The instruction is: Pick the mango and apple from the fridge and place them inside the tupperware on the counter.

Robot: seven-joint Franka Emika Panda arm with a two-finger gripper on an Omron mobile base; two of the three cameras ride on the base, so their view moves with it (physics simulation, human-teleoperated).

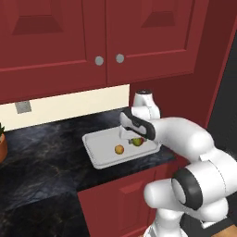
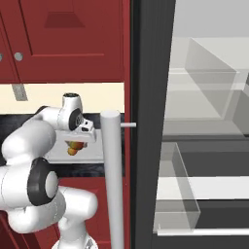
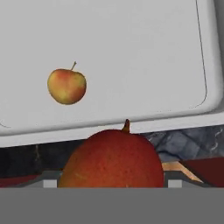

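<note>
We see the gripper [image 1: 137,139] holding the mango [image 3: 112,159], the jaws spread wide around the fruit, which sits close under the hand camera. In the hand view its stem end points toward the tupperware [image 3: 131,35] and its long axis runs up and down that view, between the jaws. There the mango hangs over the near rim of the tupperware, partly over the black counter [image 3: 188,142] edge. From the left base view it shows as a red and green fruit just under the hand, over the right part of the tray.

We count two fruits: one mango in the grip and one apple [image 3: 67,85]. The apple lies on the tray floor, well apart from the mango, its thin stem pointing up and slightly right in the hand view. There is one tupperware, lying flat on the counter below the red cabinets [image 1: 92,32].

In the right base view, the fridge [image 2: 204,121] stands open beside the counter, with its grey bar handle [image 2: 113,180] near the camera.
</note>
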